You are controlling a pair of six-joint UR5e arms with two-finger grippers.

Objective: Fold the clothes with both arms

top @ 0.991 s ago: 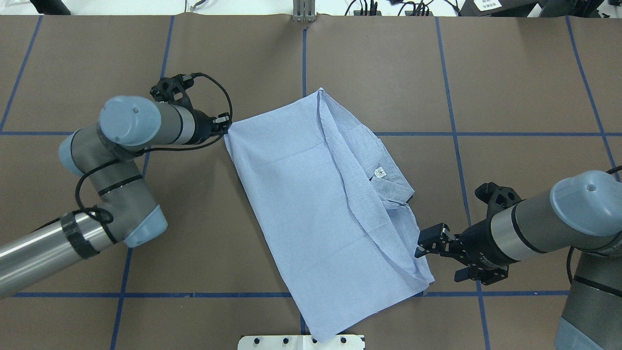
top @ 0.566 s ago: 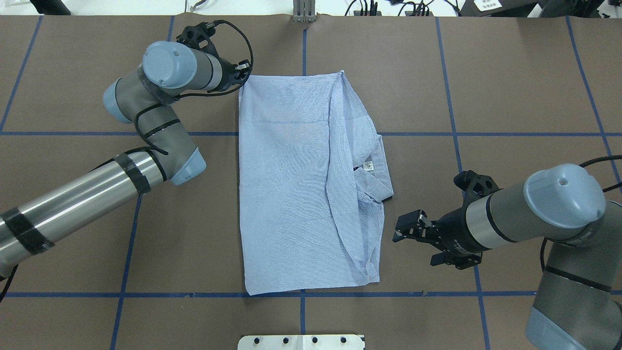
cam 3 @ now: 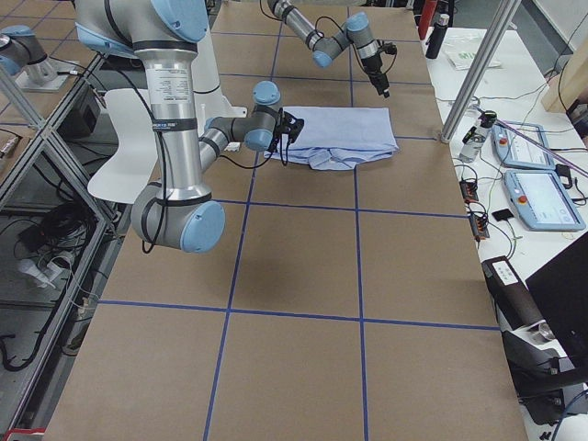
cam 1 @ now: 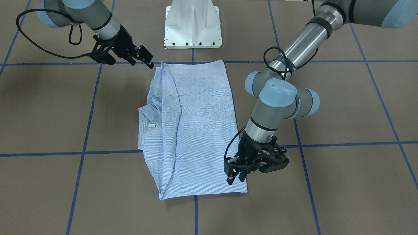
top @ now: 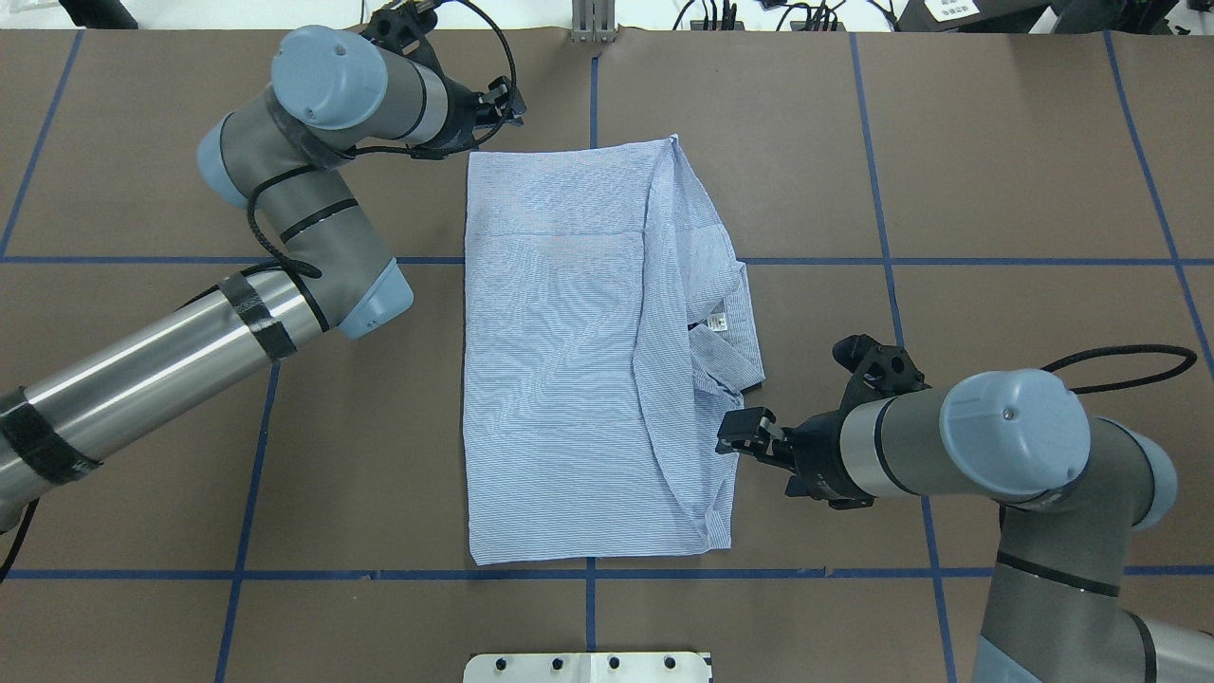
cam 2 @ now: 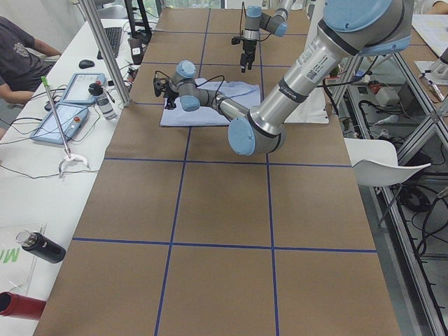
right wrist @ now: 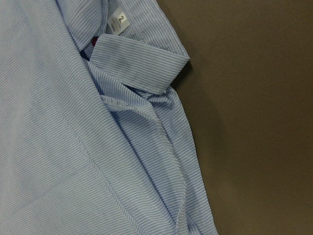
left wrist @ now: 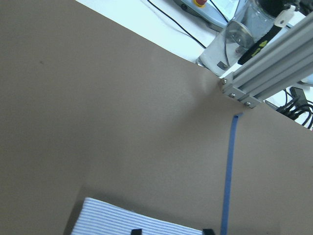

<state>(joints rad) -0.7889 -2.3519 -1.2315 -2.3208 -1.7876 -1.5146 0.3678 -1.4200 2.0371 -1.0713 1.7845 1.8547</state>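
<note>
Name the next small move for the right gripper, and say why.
Probably lower the right gripper onto the shirt edge just beside it and close. Both grippers look open and empty, the left gripper hovers above a far corner, and the shirt lies flat and squared, folded only lengthwise.

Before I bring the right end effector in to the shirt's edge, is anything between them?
Nothing visible. The right end effector sits just beside the shirt, with only bare table around it. The left end effector is away at the shirt's far corner.
</note>
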